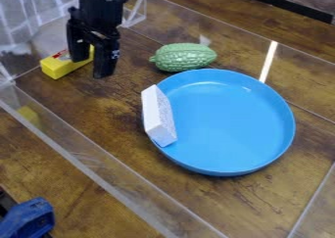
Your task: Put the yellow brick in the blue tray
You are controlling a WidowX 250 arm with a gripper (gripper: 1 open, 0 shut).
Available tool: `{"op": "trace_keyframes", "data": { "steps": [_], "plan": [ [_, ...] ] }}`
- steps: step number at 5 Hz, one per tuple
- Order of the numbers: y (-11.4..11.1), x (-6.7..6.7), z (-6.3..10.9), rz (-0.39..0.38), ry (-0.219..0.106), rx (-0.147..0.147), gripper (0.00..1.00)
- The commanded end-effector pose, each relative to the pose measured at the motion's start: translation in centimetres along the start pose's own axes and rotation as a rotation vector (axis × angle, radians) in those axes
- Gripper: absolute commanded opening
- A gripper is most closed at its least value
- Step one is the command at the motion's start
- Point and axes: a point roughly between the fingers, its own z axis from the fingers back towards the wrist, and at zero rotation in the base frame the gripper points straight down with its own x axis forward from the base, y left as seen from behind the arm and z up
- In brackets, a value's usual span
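Note:
The yellow brick (57, 65) lies on the wooden table at the left, a red mark on its top, its right end partly hidden by my gripper. My black gripper (90, 58) points down with its fingers (102, 62) apart, standing just right of and over the brick's right end; nothing is between them that I can see. The blue tray (268, 124) is a large round dish at the right, well away from the brick.
A white-grey block (157, 115) leans on the tray's left rim. A bumpy green oval object (183, 57) lies behind the tray. A clear plastic wall (53, 134) runs along the front left. Something blue (26, 220) sits at the bottom left corner.

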Motion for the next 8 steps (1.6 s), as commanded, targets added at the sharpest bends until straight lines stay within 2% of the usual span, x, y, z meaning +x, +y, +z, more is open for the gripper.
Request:
{"op": "trace_keyframes", "data": {
  "steps": [1,8],
  "plan": [
    [1.6,0.3,1.7,-0.006,-0.055,0.037,1.0],
    [4.9,-0.1,0.6,-0.032,-0.094,0.058,1.0]
  ]
}}
